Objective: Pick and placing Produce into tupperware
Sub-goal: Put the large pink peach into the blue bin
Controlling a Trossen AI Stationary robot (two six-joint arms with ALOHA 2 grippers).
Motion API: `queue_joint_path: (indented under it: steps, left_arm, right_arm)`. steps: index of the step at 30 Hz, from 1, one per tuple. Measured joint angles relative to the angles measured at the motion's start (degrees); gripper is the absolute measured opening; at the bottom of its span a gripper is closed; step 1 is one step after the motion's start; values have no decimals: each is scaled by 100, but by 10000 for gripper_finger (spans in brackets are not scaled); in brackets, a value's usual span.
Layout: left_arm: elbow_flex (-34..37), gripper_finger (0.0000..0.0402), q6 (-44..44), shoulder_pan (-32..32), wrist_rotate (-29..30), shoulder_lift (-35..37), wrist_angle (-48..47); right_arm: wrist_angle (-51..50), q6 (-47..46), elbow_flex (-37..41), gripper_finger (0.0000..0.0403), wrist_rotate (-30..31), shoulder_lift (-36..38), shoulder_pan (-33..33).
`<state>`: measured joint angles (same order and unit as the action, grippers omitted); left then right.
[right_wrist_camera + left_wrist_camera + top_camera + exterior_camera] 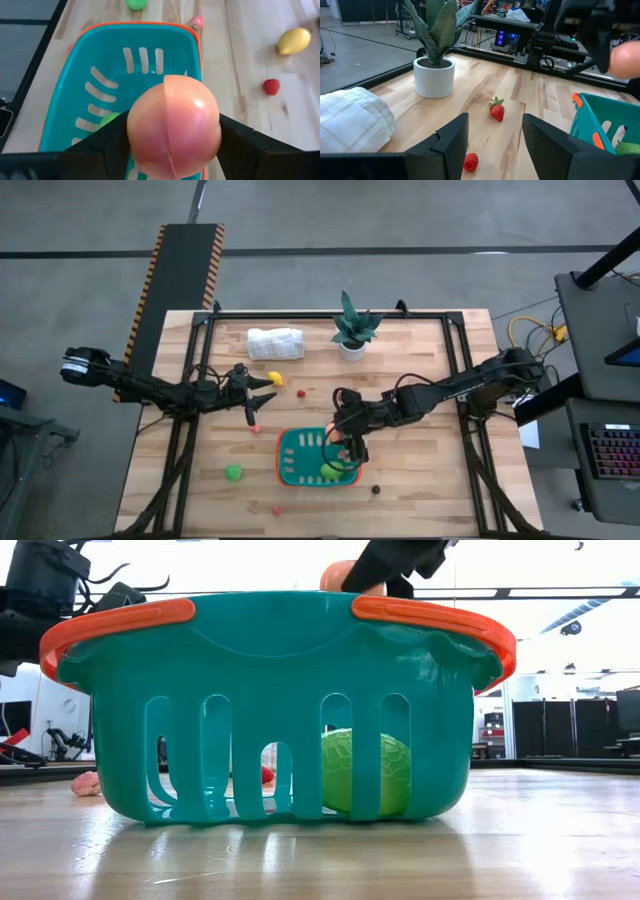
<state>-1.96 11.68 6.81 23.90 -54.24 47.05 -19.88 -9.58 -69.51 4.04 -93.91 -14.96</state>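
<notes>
The right claw point(172, 145) was closed on a round orange-pink fruit point(172, 127), one finger on each side of it, and hung above the tub's back rim, over the tub's right half in the overhead view. The relation that mattered was vertical: the tub's back rim lay below the held fruit, which was not yet fully inside it, so in my judgement a release there, or a short descent first, might land it on the rim rather than in the tub. A green ball point(365, 772) already sat inside, near the same end, and the fruit might knock against it. The tub's long axis ran roughly along the right arm's line of reach in the wrist view. Further out on the surface point(420, 500), loose pieces remained: a lemon point(294, 40) and a raspberry point(271, 86) on the tub's far side, a green piece point(233, 472) to its left, a dark piece point(376, 489) at its lower right. The left claw point(495, 142) waited with fingers apart and empty, well left of the tub, a strawberry point(497, 110) just ahead of it, so that arm was the nearer one for the left-hand pieces. A plant point(352, 330) and cloth point(275, 343) stood at the back.
</notes>
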Motion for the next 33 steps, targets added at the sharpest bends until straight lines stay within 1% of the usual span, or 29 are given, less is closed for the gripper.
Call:
queue_joint_path:
  steps: [5, 12, 20, 24, 28, 33]
  left_arm:
    - [0, 173, -2, 0, -1, -7, 0]
    - [0, 173, -4, 1, -1, -7, -2]
    - [0, 173, -6, 0, -1, -11, -2]
    - [0, 173, -11, 0, -2, -11, -7]
    - [0, 173, -11, 2, 0, -9, -11]
    - [0, 173, -11, 2, 0, -13, -21]
  right_arm:
    - [580, -201, 393, 230, -3, 0, 0]
    - [1115, -452, 903, 230, -14, 0, -2]
    - [1879, -654, 1205, 230, 8, -71, -75]
    - [1809, -695, 876, 230, 29, -433, -145]
    - [1348, -753, 329, 230, 44, -897, -142]
    - [639, -859, -342, 230, 54, -1221, -142]
